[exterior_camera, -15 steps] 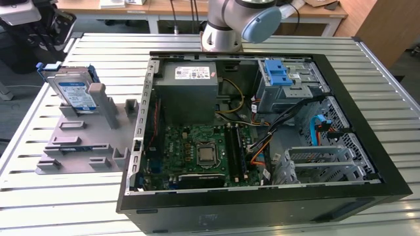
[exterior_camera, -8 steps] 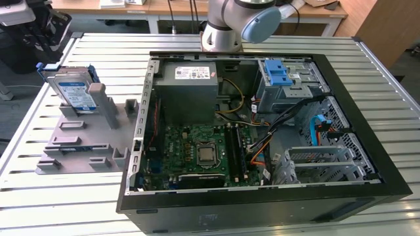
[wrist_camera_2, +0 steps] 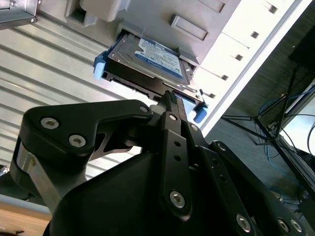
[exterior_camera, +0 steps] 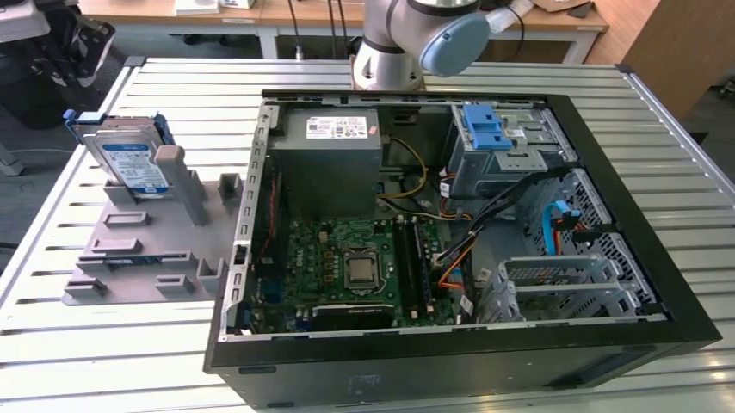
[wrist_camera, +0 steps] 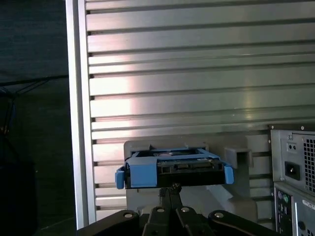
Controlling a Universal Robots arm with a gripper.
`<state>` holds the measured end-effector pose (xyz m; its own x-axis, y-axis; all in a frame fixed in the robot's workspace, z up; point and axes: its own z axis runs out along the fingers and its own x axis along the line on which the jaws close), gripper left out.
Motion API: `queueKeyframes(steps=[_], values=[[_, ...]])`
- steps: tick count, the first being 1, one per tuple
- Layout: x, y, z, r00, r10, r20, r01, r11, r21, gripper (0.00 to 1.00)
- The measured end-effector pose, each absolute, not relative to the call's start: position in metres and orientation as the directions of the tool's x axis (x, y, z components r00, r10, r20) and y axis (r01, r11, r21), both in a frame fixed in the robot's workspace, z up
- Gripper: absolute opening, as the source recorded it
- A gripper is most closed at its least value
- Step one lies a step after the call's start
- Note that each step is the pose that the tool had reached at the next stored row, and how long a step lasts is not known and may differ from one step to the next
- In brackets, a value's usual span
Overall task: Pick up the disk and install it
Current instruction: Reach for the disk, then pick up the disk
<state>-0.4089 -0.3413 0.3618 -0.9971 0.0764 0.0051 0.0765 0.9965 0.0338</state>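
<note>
The disk [exterior_camera: 130,162] is standing on edge in a grey holder [exterior_camera: 144,231] on the slatted surface [exterior_camera: 92,348], upper left of the exterior view. In both wrist views the gripper [wrist_camera_2: 170,97] [wrist_camera: 172,188] is hovering close to the disk, fingers pressed together, gripping nothing.

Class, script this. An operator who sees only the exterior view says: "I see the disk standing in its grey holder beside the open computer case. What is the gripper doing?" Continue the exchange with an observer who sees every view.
Observer: In both wrist views the gripper has its fingers shut together, with nothing between them.
Operator: Is it aimed at the disk?
Observer: Yes. In the first wrist view it sits in line with the middle of the disk, whose narrow edge faces that camera.
Operator: Are the rails on both ends?
Observer: Yes, a blue rail caps each end of that edge.
</note>
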Motion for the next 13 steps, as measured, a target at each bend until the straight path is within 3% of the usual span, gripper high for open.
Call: queueKeyframes(steps=[13], values=[[-0.418,-0.3397,0.3608,-0.997,0.076,0.005,0.076,0.997,0.034,0.11]])
